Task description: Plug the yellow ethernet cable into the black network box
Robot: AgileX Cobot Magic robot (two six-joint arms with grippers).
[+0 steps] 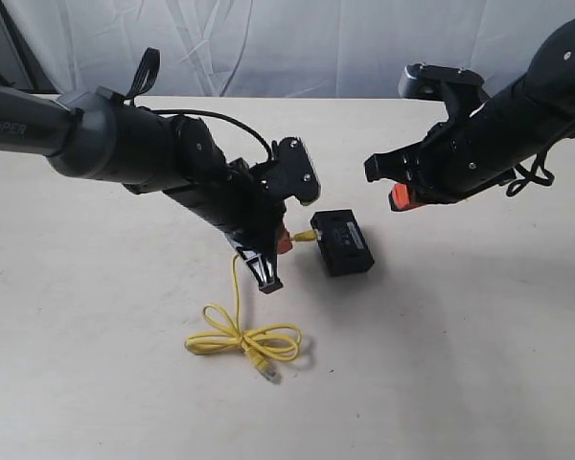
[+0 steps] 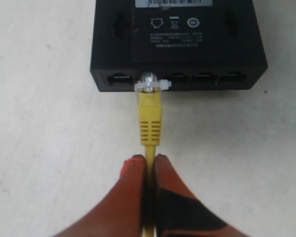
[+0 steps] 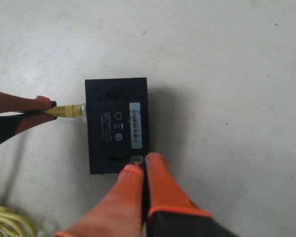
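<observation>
The black network box (image 1: 344,241) lies flat near the table's middle, also seen in the left wrist view (image 2: 177,44) and the right wrist view (image 3: 117,123). The yellow ethernet cable (image 1: 244,337) lies looped in front of it. Its plug (image 2: 151,98) sits at one of the box's ports, second from one end of the row. My left gripper (image 2: 149,160) is shut on the cord just behind the plug boot. My right gripper (image 3: 142,163) hangs shut above the box's far side, holding nothing.
The box and cable rest on a pale table (image 1: 479,364). A white curtain (image 1: 297,48) hangs behind. The cable's free end with its clear plug (image 1: 265,369) lies toward the front edge.
</observation>
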